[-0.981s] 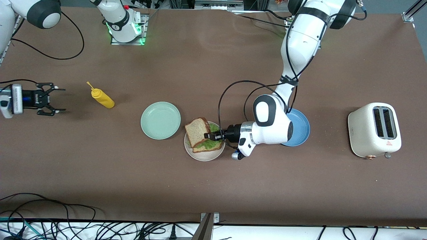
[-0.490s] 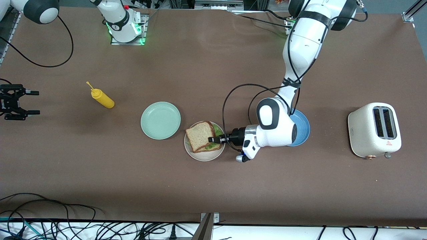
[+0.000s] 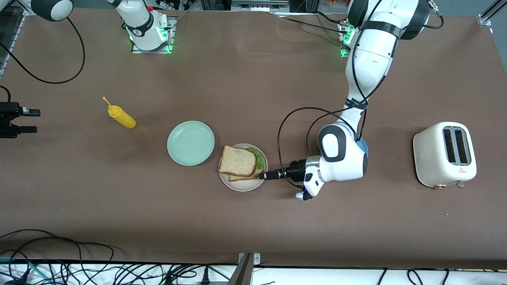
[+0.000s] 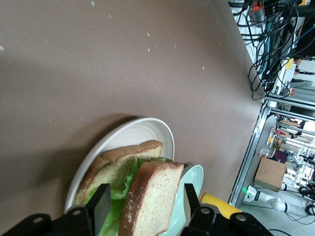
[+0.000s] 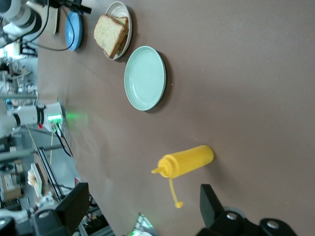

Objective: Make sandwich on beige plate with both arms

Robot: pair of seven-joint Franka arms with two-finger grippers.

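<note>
The left pincer (image 3: 262, 176) let go, jaws apart; the top slice dropped flat, completing the sandwich (image 3: 239, 162) before it.

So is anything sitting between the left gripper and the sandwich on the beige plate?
Nothing visible. The left gripper is open right at the sandwich on the beige plate, with no object between them.

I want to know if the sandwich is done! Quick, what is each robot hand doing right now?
Left gripper: open, fingers either side of the sandwich's top slice, not gripping it.
Right gripper: open, holding nothing, drawing back.
</note>
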